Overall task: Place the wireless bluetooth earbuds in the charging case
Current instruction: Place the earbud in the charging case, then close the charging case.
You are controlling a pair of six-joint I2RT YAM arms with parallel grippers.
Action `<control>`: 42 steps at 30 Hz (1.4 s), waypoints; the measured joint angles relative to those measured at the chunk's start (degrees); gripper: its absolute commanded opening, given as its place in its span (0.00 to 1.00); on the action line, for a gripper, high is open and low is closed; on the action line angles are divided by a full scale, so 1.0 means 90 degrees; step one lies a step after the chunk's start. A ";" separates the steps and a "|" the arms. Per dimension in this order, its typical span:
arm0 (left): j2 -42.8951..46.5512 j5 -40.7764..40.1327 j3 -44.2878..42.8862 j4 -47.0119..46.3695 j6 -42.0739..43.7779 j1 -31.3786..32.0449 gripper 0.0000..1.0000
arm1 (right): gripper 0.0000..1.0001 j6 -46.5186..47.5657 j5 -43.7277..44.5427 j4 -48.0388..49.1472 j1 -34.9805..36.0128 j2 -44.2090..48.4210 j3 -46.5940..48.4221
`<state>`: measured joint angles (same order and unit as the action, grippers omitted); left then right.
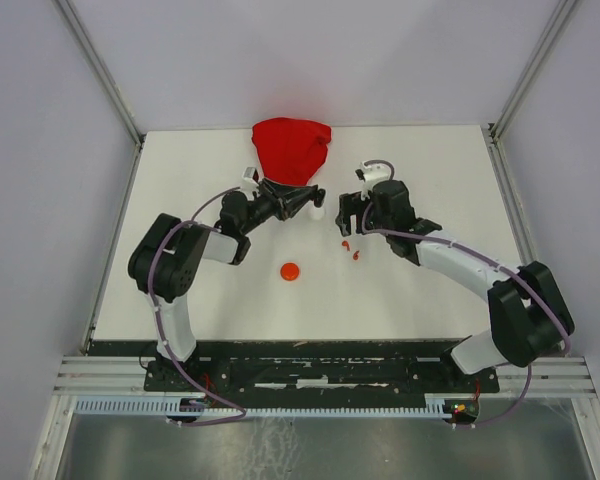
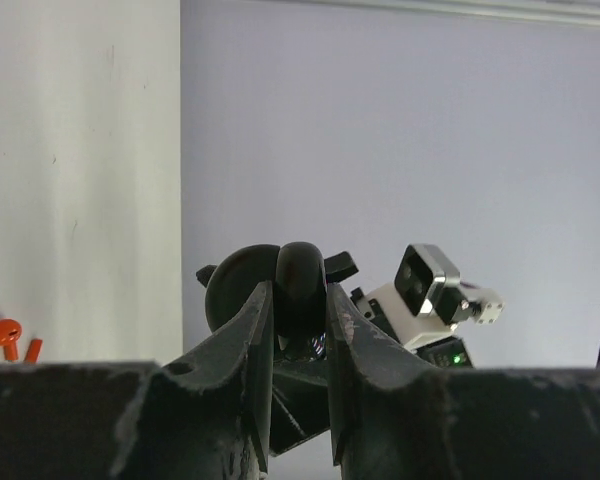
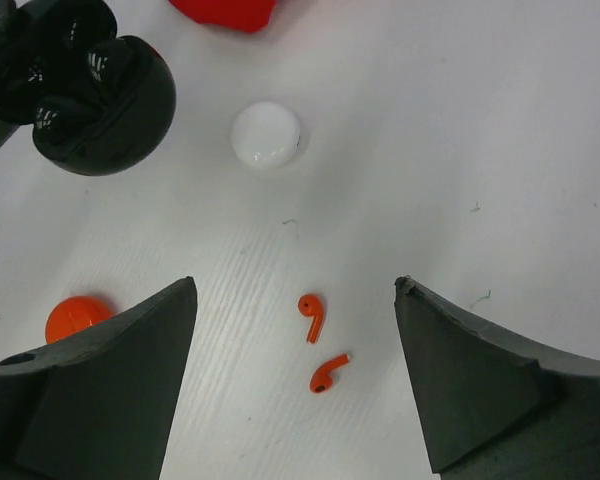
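Note:
My left gripper [image 1: 305, 205] is shut on an open black charging case [image 3: 95, 100], held well above the table in front of the red cloth. In the left wrist view the case [image 2: 300, 275] sits pinched between the two fingers. Glossy black shapes lie in its wells. Two red earbuds [image 3: 312, 316] [image 3: 327, 372] lie loose on the table. My right gripper [image 3: 293, 300] is open above them, one finger on each side. They also show in the top view [image 1: 350, 249]. A shut white case [image 3: 267, 135] and a shut red case [image 3: 75, 318] rest nearby. No white earbuds show.
A large red cloth [image 1: 292, 148] lies at the table's far middle. The red case [image 1: 290, 271] sits alone in the near middle. The left arm's wrist camera [image 2: 430, 285] faces my right gripper at close range. Walls enclose the table on three sides.

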<state>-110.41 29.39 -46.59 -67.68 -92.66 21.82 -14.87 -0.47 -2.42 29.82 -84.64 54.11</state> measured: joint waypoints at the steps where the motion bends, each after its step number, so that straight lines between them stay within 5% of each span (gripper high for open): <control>1: -0.0002 -0.0112 0.0015 -0.0027 -0.0131 0.0017 0.03 | 0.92 0.0002 0.0061 0.0318 0.0015 0.0036 -0.0165; 3: -0.0002 -0.0362 0.0044 -0.0034 -0.0355 0.0070 0.03 | 0.99 0.0046 0.0170 0.1054 0.0107 0.0051 -0.0510; 16: 0.0236 -0.1955 0.0658 0.0034 -0.1360 0.0731 0.03 | 0.99 0.1129 0.0835 0.4243 0.1144 -0.1018 -0.1158; 42: 0.0352 -0.1914 0.1178 -0.0554 -0.1846 0.0758 0.03 | 0.99 0.2314 0.2348 0.4843 0.1270 -0.1620 -0.0884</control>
<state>-107.24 12.16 -35.99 -72.66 -109.27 28.64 5.96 20.67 41.17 41.25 -99.22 46.15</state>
